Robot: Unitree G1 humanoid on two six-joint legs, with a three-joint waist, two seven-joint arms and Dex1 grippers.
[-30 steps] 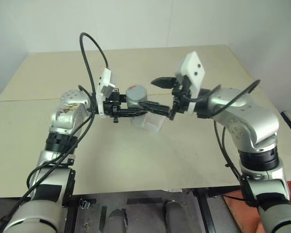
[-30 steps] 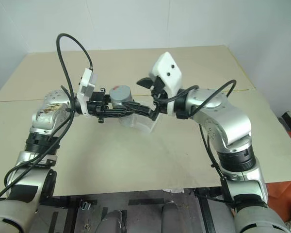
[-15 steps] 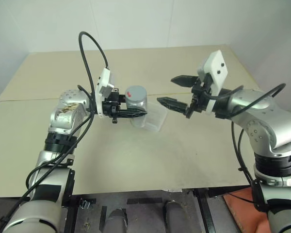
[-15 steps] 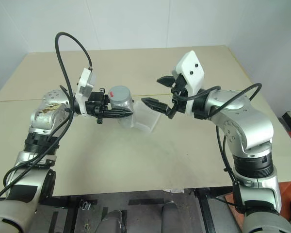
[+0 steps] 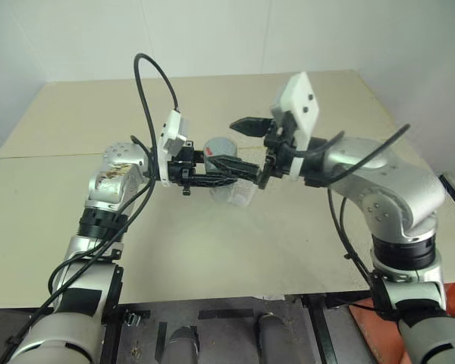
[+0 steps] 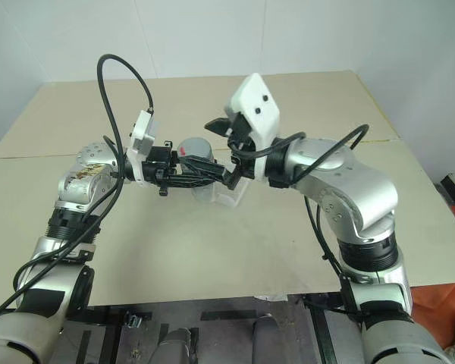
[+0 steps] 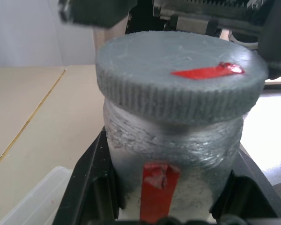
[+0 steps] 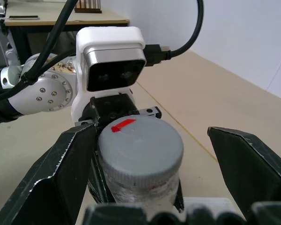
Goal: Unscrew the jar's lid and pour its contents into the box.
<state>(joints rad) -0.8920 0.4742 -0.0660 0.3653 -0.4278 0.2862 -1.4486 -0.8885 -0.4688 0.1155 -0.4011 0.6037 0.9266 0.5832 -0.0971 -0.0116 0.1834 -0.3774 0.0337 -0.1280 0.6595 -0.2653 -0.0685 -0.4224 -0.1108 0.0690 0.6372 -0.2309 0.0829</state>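
Observation:
My left gripper (image 5: 226,174) is shut on the jar (image 7: 178,154), a clear cylinder with a red mark on its side, and holds it upright above the table. The grey lid (image 8: 140,143), ribbed and with a red spot, sits screwed on top. Around the lid my right gripper (image 5: 221,142) stands open, one finger (image 8: 56,178) on each side, apart from its rim. The translucent white box (image 5: 240,196) lies on the table just under and to the right of the jar. The contents cannot be made out through the jar's wall.
The beige table (image 5: 212,235) stretches wide around the box, with a seam running across its far half. A black cable (image 5: 148,83) loops up from my left wrist. The table's front edge (image 5: 212,299) lies close to me.
Half a second ago my right gripper was off to the right of the jar; it has swung back left, so its open fingers flank the lid. The left gripper has moved the jar a little to the right.

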